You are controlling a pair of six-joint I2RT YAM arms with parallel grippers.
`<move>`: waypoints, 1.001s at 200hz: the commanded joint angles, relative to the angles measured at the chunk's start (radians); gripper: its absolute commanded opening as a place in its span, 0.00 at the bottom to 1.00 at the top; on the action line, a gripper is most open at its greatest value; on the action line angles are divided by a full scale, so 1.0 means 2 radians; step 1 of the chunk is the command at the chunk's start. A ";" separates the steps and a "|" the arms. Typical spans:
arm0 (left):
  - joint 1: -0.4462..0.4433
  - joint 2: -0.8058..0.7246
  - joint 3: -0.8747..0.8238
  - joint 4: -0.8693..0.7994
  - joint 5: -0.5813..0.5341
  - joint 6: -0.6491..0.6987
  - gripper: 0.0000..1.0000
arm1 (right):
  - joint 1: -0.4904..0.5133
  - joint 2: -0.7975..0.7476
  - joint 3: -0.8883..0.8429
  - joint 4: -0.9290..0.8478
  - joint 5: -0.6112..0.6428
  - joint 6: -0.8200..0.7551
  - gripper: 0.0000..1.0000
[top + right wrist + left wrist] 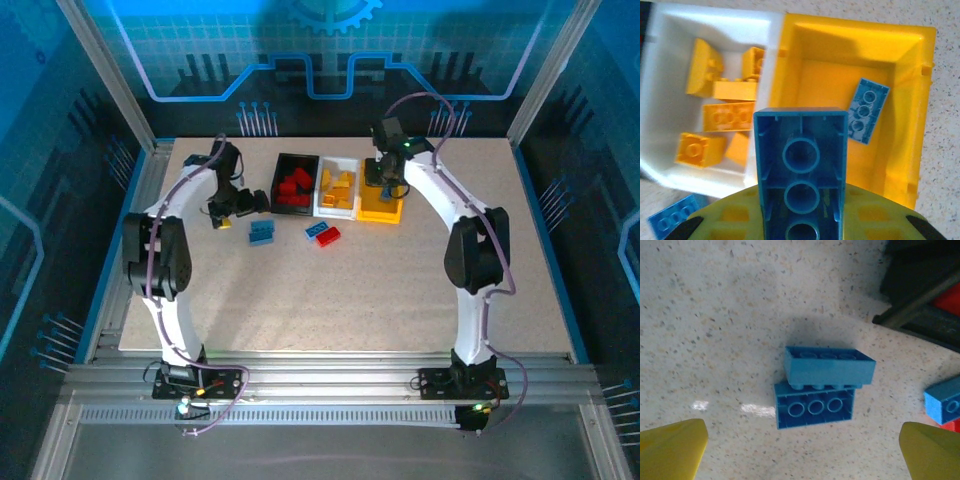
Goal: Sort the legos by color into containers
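Three containers stand in a row at the back: a black bin (298, 157) with red legos, a white bin (338, 162) (715, 22) with several yellow legos, and a yellow bin (380, 213) (895, 130). My right gripper (385, 180) (800, 222) is shut on a blue lego (800, 170), underside toward the camera, over the yellow bin. In that bin lies one blue lego (868, 110). My left gripper (235, 205) (802, 460) hangs open above two touching blue legos (262, 232) (815, 407), one of them underside up.
A blue lego (314, 230) (945, 400) and a red lego (328, 236) lie side by side on the table in front of the black bin's (920, 315) corner. The speckled tabletop (350, 300) stretches toward the arm bases.
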 commanded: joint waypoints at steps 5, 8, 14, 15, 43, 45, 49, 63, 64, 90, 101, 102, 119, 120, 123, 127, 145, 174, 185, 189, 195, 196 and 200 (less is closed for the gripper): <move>-0.014 0.028 0.036 -0.042 -0.035 0.050 0.99 | -0.018 0.045 0.029 -0.001 -0.006 -0.005 0.29; -0.016 0.032 0.039 -0.043 -0.037 0.053 0.99 | -0.020 0.049 0.032 -0.001 -0.007 -0.004 0.30; -0.020 0.038 0.044 -0.046 -0.041 0.059 0.99 | -0.023 0.055 0.038 -0.004 -0.009 -0.004 0.34; -0.021 0.039 0.045 -0.047 -0.042 0.060 0.99 | -0.023 0.056 0.039 -0.004 -0.009 -0.003 0.34; -0.033 0.067 0.062 -0.051 -0.057 0.070 0.99 | -0.023 0.061 0.048 -0.010 -0.012 -0.002 0.53; -0.033 0.069 0.063 -0.051 -0.057 0.070 0.98 | -0.022 0.060 0.047 -0.009 -0.013 -0.002 0.54; -0.035 0.072 0.065 -0.050 -0.058 0.070 0.98 | -0.022 0.057 0.045 -0.008 -0.013 -0.001 0.56; -0.037 0.085 0.074 -0.047 -0.062 0.070 0.98 | -0.019 0.046 0.036 -0.007 -0.014 -0.002 0.61; -0.038 0.086 0.074 -0.047 -0.062 0.070 0.98 | -0.019 0.045 0.035 -0.008 -0.014 -0.002 0.61; -0.041 0.113 0.101 -0.046 -0.063 0.063 0.98 | -0.007 0.011 0.000 -0.001 -0.021 -0.004 0.65; -0.042 0.123 0.110 -0.042 -0.063 0.059 0.99 | 0.003 -0.003 -0.016 -0.001 -0.020 -0.009 0.65; -0.042 0.124 0.111 -0.042 -0.063 0.059 0.98 | 0.004 -0.005 -0.018 -0.001 -0.019 -0.009 0.65; -0.045 0.142 0.128 -0.044 -0.064 0.050 0.98 | 0.019 -0.033 -0.047 0.000 -0.014 -0.011 0.66; -0.045 0.142 0.129 -0.045 -0.064 0.050 0.99 | 0.019 -0.034 -0.049 0.001 -0.014 -0.010 0.66; -0.046 0.145 0.132 -0.046 -0.065 0.049 0.98 | 0.021 -0.039 -0.056 0.002 -0.013 -0.009 0.66; -0.047 0.149 0.135 -0.047 -0.067 0.047 0.98 | 0.023 -0.045 -0.067 0.005 -0.013 -0.007 0.66; -0.053 0.159 0.142 -0.047 -0.066 0.039 0.94 | 0.029 -0.068 -0.094 0.011 -0.016 0.001 0.67; -0.062 0.164 0.133 -0.051 -0.073 0.018 0.87 | 0.035 -0.087 -0.108 0.011 -0.016 0.001 0.67; -0.062 0.163 0.123 -0.047 -0.074 0.012 0.82 | 0.042 -0.090 -0.109 0.011 -0.019 0.001 0.67; -0.062 0.163 0.120 -0.047 -0.075 0.011 0.80 | 0.045 -0.090 -0.108 0.011 -0.020 -0.001 0.67; -0.062 0.162 0.116 -0.046 -0.074 0.010 0.77 | 0.052 -0.091 -0.108 0.009 -0.018 -0.004 0.67; -0.062 0.161 0.116 -0.046 -0.074 0.010 0.76 | 0.053 -0.092 -0.108 0.009 -0.018 -0.005 0.67; -0.062 0.161 0.114 -0.045 -0.074 0.010 0.74 | 0.057 -0.091 -0.107 0.010 -0.016 -0.007 0.67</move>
